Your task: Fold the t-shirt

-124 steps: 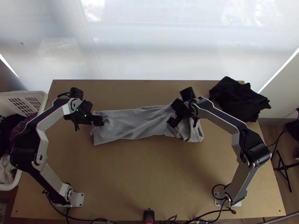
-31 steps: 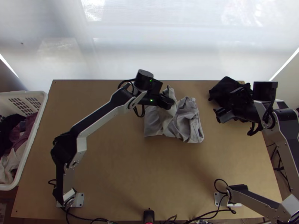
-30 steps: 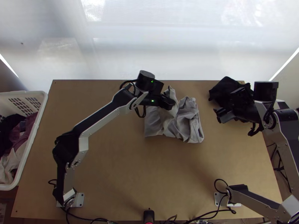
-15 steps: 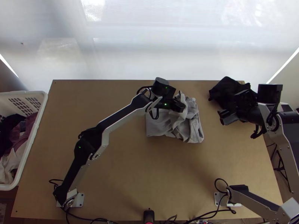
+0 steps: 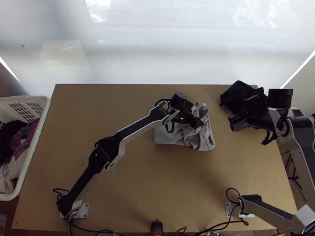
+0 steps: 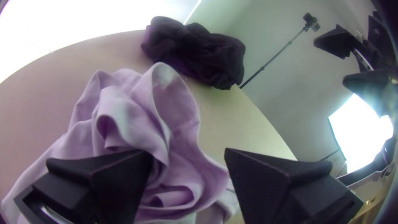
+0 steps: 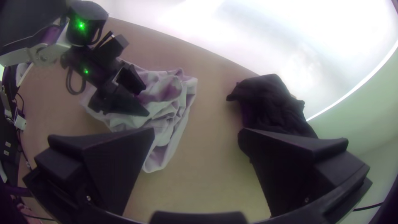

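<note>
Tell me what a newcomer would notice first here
Probably the left arm, stretched across the table, its open gripper at the bunched grey t-shirt. Next, black cloth heaped at the table's far right corner, near the open right gripper. A white basket stands at the table's left.

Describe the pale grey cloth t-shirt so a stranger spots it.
Find the light wooden table. Toward its far side, the black left gripper is at the rumpled t-shirt. It is pale grey; its bunched cloth neighbour is black.

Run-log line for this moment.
Left gripper: open, at partly bunched light-grey fabric t-shirt | right gripper: open, near crumpled black cloth | fold: unfinished
</note>
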Tool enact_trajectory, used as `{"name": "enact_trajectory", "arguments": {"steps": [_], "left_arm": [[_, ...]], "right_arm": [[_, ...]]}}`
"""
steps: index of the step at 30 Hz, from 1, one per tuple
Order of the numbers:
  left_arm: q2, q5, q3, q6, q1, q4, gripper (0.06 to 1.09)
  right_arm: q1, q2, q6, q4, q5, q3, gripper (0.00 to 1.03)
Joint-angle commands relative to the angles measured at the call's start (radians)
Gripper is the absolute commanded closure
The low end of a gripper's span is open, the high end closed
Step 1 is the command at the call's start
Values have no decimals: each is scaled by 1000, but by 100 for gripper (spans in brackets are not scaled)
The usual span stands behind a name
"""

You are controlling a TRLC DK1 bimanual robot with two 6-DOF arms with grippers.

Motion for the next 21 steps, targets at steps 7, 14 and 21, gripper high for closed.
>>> {"name": "enact_trajectory", "arguments": {"steps": [7,14,21], "left_arm": [[-355,8,-58,-3,130,-199,10],[-511,5,-266,97,256,-363,10],[-594,-21,-485,134,265,-347,10]], "right_arm": [[73,104,-3,101,-1,13,5],[248,326,0,190,-2,90,5],[340,516,-5,255,-1,162,5]]}}
